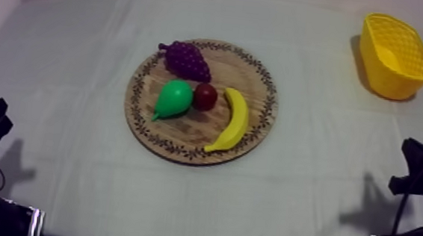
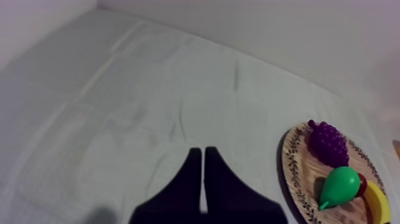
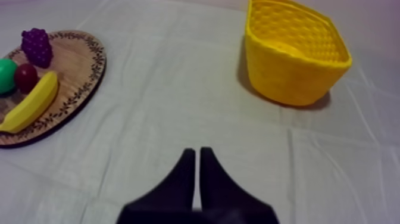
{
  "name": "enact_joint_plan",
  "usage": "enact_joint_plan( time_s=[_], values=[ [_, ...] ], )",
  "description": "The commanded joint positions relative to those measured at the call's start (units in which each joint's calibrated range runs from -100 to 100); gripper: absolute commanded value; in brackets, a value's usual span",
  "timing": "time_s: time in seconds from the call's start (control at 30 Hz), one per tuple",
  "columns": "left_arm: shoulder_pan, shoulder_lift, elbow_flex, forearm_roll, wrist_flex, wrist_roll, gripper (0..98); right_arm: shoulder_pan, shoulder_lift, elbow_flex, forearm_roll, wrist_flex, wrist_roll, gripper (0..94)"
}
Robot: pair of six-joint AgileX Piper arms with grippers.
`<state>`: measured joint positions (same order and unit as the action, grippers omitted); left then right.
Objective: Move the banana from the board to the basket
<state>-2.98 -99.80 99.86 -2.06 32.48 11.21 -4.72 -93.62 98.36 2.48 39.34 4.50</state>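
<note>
Banana lies on board, basket well apart.

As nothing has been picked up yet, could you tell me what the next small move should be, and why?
Probably move the right gripper toward the curved yellow banana: it lies rightmost on the round wooden board, nearest that arm and the yellow basket, and the gripper sits shut on nothing.

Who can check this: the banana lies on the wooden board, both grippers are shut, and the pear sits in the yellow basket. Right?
Not quite. The pear lies on the wooden board too, not in the yellow basket, as the top view shows. The rest holds.
</note>
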Motion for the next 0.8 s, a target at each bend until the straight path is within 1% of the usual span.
enact_joint_plan(
  time_s=[0.0, 0.1, 0.2, 0.47, 0.57, 0.67, 0.77],
  values=[
    [-0.03, -0.03, 0.03, -0.01, 0.02, 0.01, 0.1, -2.47, 4.21, -2.94, 2.26, -1.75, -3.82, 0.5],
    [-0.03, -0.03, 0.03, -0.01, 0.02, 0.01, 0.1, -5.03, 11.37, -9.89, 4.10, -2.50, -7.24, 0.5],
    [-0.03, -0.03, 0.03, -0.01, 0.02, 0.00, 0.1, -7.81, 18.94, -19.09, 5.58, -1.78, -10.68, 0.5],
    [-0.03, -0.03, 0.03, -0.01, 0.02, 0.00, 0.1, -16.44, 36.66, -43.62, 10.54, 6.74, -20.26, 0.7],
    [-0.03, -0.03, 0.03, -0.01, 0.02, 0.00, 0.1, -19.96, 41.96, -50.92, 11.48, 11.30, -22.46, 1.3],
    [-0.03, -0.03, 0.03, -0.01, 0.02, 0.00, 0.1, -22.87, 47.08, -57.49, 11.75, 15.46, -23.89, 1.9],
    [-0.03, -0.03, 0.03, -0.01, 0.02, 0.00, 0.1, -25.32, 51.93, -62.20, 11.86, 17.66, -25.26, 2.2]
  ],
)
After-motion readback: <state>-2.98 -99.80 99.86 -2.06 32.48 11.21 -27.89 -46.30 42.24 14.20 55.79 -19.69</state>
